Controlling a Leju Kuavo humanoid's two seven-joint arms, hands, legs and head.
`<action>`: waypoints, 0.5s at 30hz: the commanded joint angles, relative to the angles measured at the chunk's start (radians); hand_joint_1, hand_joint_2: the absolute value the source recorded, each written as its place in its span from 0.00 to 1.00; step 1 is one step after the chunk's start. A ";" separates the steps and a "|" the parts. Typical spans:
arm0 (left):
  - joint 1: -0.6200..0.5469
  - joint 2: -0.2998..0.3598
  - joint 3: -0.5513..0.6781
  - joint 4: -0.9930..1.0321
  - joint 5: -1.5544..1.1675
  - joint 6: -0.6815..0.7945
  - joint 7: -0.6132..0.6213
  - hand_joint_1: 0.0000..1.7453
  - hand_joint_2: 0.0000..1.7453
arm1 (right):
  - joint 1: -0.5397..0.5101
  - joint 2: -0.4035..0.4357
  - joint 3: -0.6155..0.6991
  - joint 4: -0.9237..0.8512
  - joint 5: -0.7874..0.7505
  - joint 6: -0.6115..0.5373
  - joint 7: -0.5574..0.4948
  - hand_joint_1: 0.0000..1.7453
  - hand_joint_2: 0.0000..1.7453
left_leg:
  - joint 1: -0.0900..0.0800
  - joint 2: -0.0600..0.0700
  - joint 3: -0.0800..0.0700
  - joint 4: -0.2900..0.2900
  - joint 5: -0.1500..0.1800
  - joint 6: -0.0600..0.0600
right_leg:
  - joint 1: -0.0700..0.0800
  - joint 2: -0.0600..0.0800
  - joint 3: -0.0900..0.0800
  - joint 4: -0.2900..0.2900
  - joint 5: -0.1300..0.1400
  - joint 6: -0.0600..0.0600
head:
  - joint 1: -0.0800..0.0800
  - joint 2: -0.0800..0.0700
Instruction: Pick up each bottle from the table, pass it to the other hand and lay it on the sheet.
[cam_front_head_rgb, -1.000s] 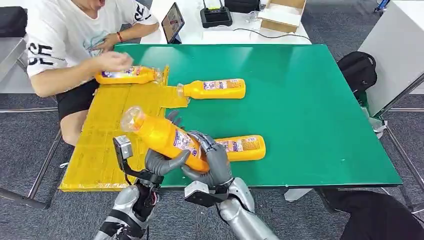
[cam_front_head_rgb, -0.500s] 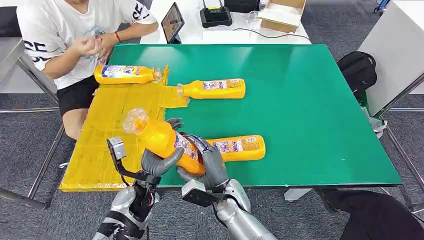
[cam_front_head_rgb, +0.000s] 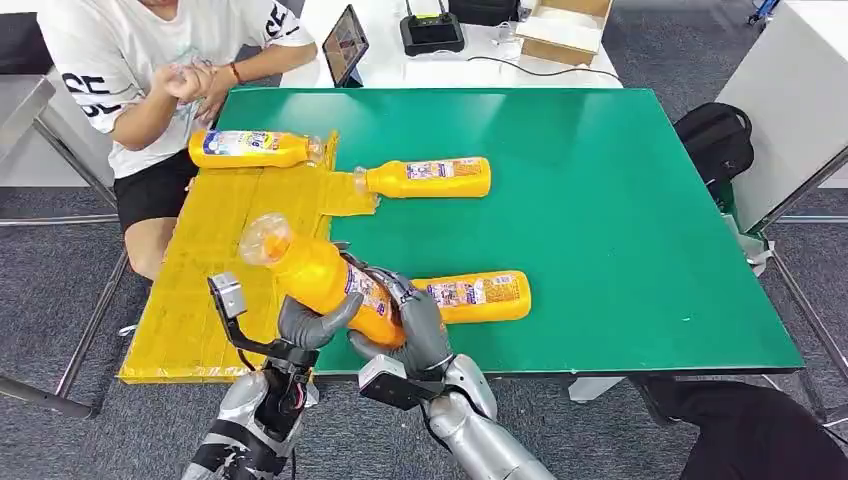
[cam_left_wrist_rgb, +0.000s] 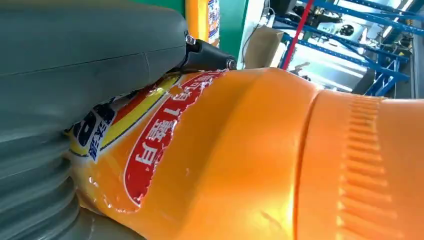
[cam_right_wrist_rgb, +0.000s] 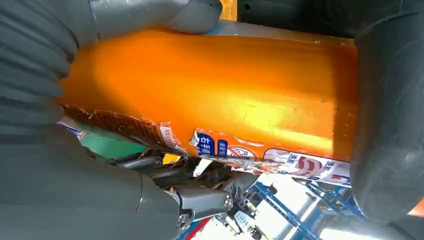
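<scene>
An orange bottle (cam_front_head_rgb: 318, 275) with a clear cap is held tilted above the table's near edge, cap toward the yellow sheet (cam_front_head_rgb: 210, 270). Both hands wrap it: my left hand (cam_front_head_rgb: 310, 322) from the left and my right hand (cam_front_head_rgb: 415, 328) around its base end. The left wrist view shows its orange body (cam_left_wrist_rgb: 260, 165) close up, and the right wrist view shows it (cam_right_wrist_rgb: 215, 100) between thumb and fingers. A second bottle (cam_front_head_rgb: 480, 296) lies on the green table (cam_front_head_rgb: 600, 220) just behind my right hand. A third (cam_front_head_rgb: 425, 178) lies at the sheet's far edge, a fourth (cam_front_head_rgb: 250, 148) on the sheet's far end.
A person in a white shirt (cam_front_head_rgb: 150, 60) sits at the far left corner with hands raised near the chest. A tablet (cam_front_head_rgb: 345, 42), a black device (cam_front_head_rgb: 432, 30) and a cardboard box (cam_front_head_rgb: 565, 28) stand on the white table behind. A black bag (cam_front_head_rgb: 715, 135) lies on the floor at right.
The held bottle and both hands have shifted slightly left, toward the sheet. The person's hand left the far bottle on the sheet and drew back to the chest.
</scene>
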 joint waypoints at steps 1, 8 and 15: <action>-0.061 0.005 -0.073 0.041 -0.020 -0.004 -0.001 1.00 1.00 | -0.028 0.007 0.048 0.097 0.007 -0.002 0.005 0.00 1.00 | 0.000 -0.001 0.003 0.000 -0.001 0.001 | 0.001 -0.002 0.004 -0.001 -0.001 -0.002 | 0.000 0.000; -0.102 0.013 0.032 0.035 -0.165 0.264 -0.062 1.00 1.00 | 0.034 -0.032 0.008 -0.114 -0.153 0.213 0.000 0.00 0.00 | 0.000 -0.001 0.004 0.000 -0.001 0.001 | 0.001 -0.002 0.005 0.000 -0.002 -0.003 | 0.000 0.000; -0.182 0.027 0.168 0.077 -0.263 0.473 -0.113 1.00 1.00 | 0.059 -0.046 -0.048 -0.239 -0.225 0.238 0.060 0.00 0.00 | 0.000 0.001 0.002 0.000 -0.001 0.001 | 0.001 0.000 0.002 0.000 0.000 -0.003 | 0.000 0.000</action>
